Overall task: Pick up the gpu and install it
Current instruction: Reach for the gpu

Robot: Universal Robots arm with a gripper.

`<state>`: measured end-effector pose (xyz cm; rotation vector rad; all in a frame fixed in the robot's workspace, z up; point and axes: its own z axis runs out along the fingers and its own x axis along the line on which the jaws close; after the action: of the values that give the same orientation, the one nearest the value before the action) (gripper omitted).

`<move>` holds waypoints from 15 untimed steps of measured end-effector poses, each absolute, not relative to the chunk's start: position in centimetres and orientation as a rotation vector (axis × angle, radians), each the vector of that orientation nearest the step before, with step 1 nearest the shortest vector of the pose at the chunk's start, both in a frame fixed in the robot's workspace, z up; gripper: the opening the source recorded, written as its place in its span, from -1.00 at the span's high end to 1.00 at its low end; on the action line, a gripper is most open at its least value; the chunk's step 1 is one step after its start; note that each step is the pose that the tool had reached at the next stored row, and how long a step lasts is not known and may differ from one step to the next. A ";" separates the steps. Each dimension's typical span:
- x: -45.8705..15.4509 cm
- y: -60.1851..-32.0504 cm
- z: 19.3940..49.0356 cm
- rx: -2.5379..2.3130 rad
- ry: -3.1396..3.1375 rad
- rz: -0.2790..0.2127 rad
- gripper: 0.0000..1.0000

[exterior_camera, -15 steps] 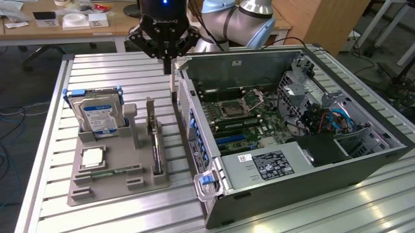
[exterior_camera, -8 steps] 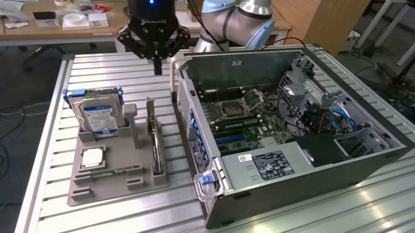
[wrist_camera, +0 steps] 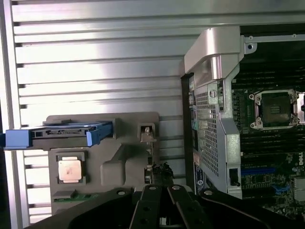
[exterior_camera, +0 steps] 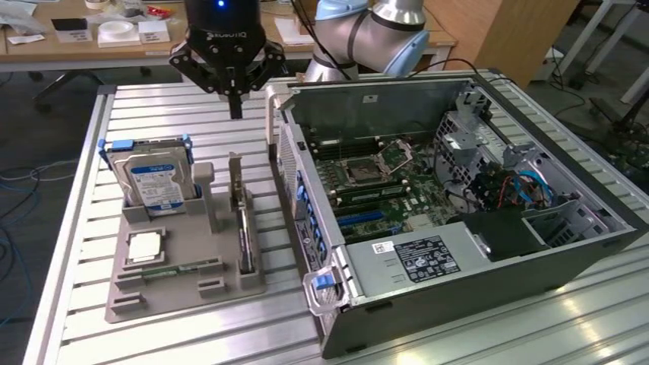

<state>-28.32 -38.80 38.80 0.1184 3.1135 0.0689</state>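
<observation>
Toward the exterior view's left, a hard drive [exterior_camera: 152, 182] with a blue-white label stands upright in a grey holder [exterior_camera: 167, 298] on the slatted table [exterior_camera: 152, 106]; a processor chip [exterior_camera: 144, 245] lies flat in the same holder, nearer the camera. The gpu [exterior_camera: 243, 228] stands on its edge in the slot at the holder's right side, untouched; the gripper [exterior_camera: 235, 112] hangs over the table beyond it, apart from it, with the jaws pressed together and holding nothing. At the right lies the open computer case [exterior_camera: 457, 289]; its green board [exterior_camera: 375, 175] faces up.

Gpu [exterior_camera: 243, 232]: dark thin card, upright on edge in gray holder [exterior_camera: 152, 298].
</observation>
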 end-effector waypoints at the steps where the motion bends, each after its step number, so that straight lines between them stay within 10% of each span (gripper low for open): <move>1: -28.3 -38.8 38.8 0.118 3.114 0.069 0.79; 15: -28.8 -41.3 38.8 0.118 3.114 0.065 0.79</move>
<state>-28.80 -41.26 38.77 0.1185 3.1136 0.0655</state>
